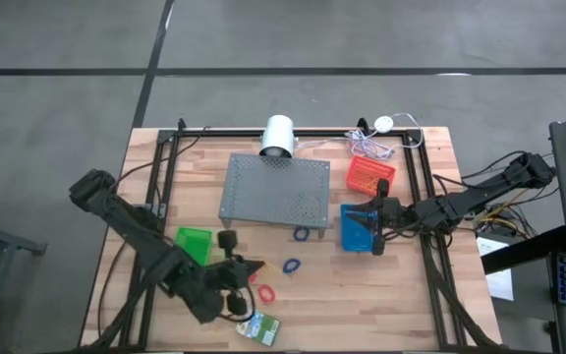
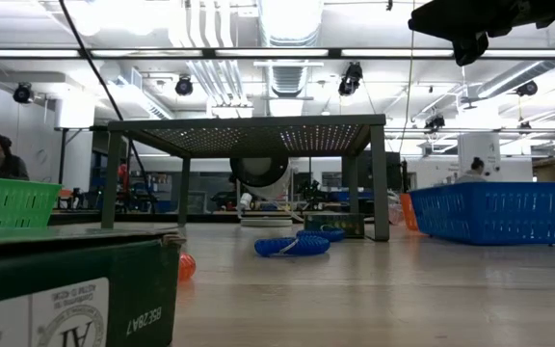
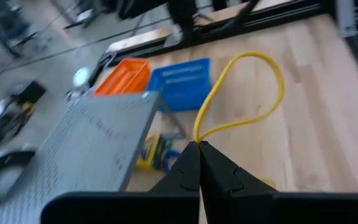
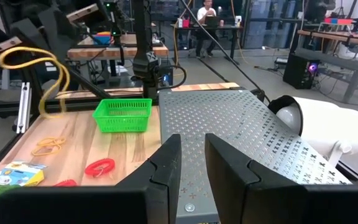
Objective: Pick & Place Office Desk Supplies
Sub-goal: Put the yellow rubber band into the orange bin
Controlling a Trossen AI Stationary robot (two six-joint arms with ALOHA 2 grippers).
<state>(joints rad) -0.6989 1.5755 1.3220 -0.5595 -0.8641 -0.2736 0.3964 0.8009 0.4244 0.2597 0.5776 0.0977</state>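
From table height the crayon box (image 2: 70,294) is cut off by the picture's edge, one large dark side showing. From above, the left claw (image 1: 252,266) is too small to show what it pinches. The rubber bands (image 4: 48,146) show as separate rings.

Only readable text you'll find is in the low view, on the white label of the dark green box (image 2: 70,294) at the near left: large letters "AI" seen upright next to a round seal, and a no. printed beside it, also upright, approx. "6Z59Z7" – digits too soft for you to be sure. Small print round the seal can't be made out. In the right wrist view the crayon box (image 4: 15,175) shows a printed front w/ green and yellow, but you can't read any wording on it. Same box in the high view: too small to read. Nothing else legible elsewhere.
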